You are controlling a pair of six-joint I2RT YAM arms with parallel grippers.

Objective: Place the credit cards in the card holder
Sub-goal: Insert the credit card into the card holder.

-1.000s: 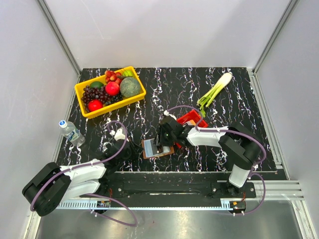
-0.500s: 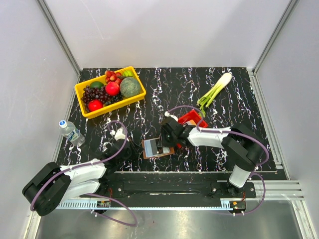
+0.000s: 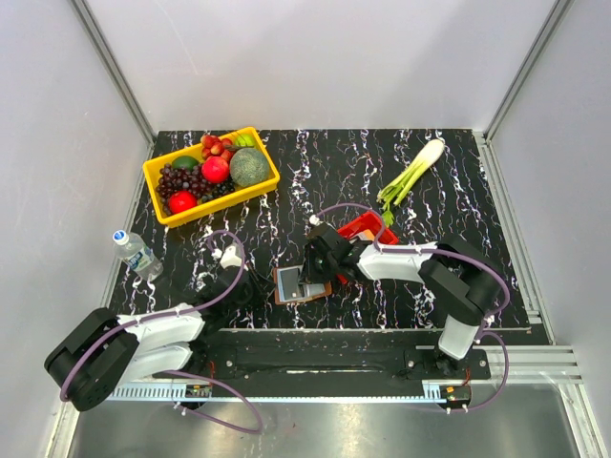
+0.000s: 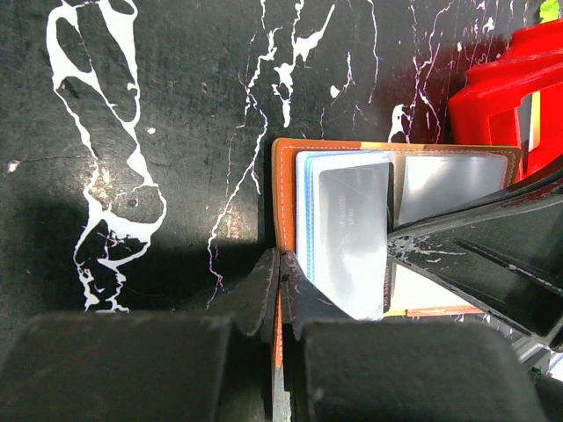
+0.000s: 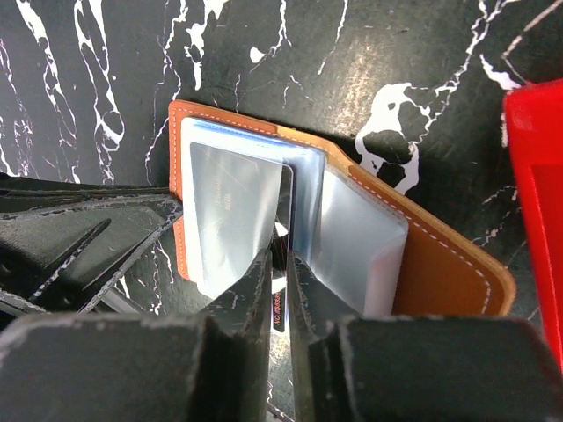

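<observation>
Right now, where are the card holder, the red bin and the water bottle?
card holder (image 5: pixel 431 255), right wrist view, on its brown leather cover.
red bin (image 4: pixel 488 88), left wrist view, on its red plastic side.
water bottle (image 3: pixel 136 251), top external view, on its clear body.

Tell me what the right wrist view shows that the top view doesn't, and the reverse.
Only the right wrist: the right claw nipping a dark card by its edge, right at the clear sleeves inside the holder. Only the top: the fruit basket, the bottle and the leek, all well away from the work. Both: the open holder, the red bin beside it, and the marbled table.
</observation>
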